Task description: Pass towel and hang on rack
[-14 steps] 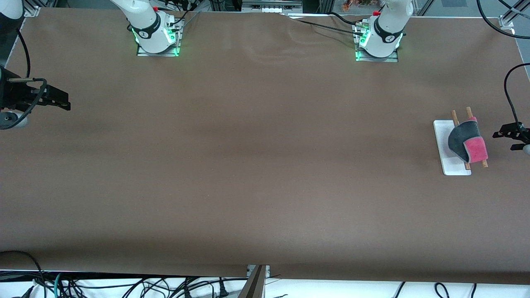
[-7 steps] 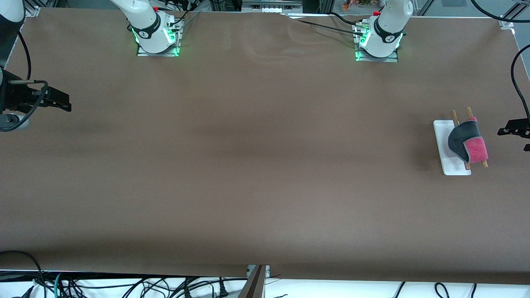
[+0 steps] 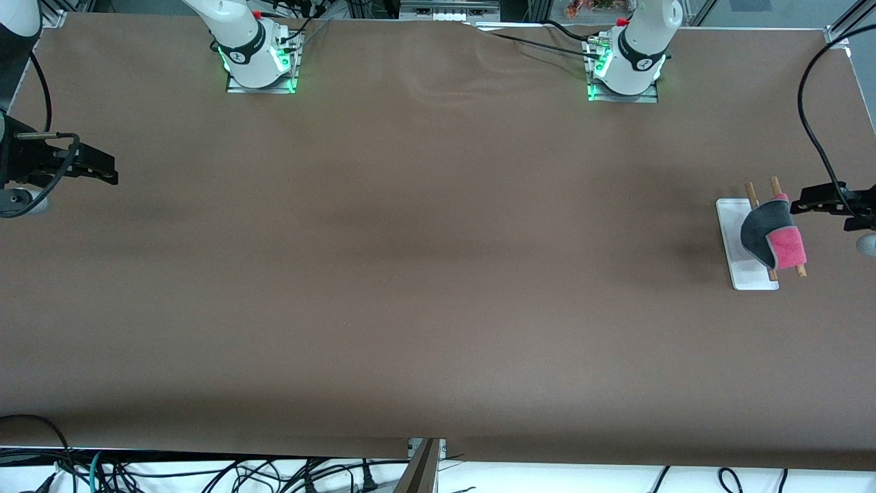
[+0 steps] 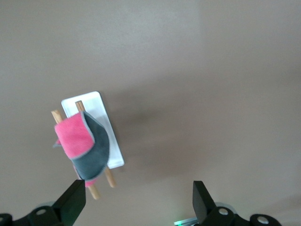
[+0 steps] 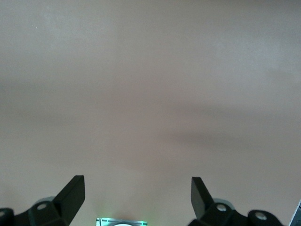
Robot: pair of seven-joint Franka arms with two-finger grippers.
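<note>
The towel [image 3: 773, 235], pink-red on one face and dark grey on the other, hangs draped over the rack's two brown rods [image 3: 751, 192]. The rack's white base [image 3: 742, 274] lies on the table at the left arm's end. My left gripper [image 3: 811, 198] is open and empty, in the air just beside the rack's rod ends. In the left wrist view, the towel [image 4: 82, 146], the rack base [image 4: 92, 101] and my left gripper [image 4: 138, 200] all show. My right gripper [image 3: 101, 171] is open and empty, waiting over the table's right-arm end; it also shows in the right wrist view [image 5: 137, 193].
The brown table [image 3: 424, 260] stretches wide between the two grippers. The arm bases [image 3: 260, 65] [image 3: 624, 72] with green lights stand along the edge farthest from the front camera. A black cable [image 3: 814, 130] loops down to the left wrist.
My left gripper rose and came in beside the rack's rod ends. The towel and rack have not moved. The right gripper stayed still.
</note>
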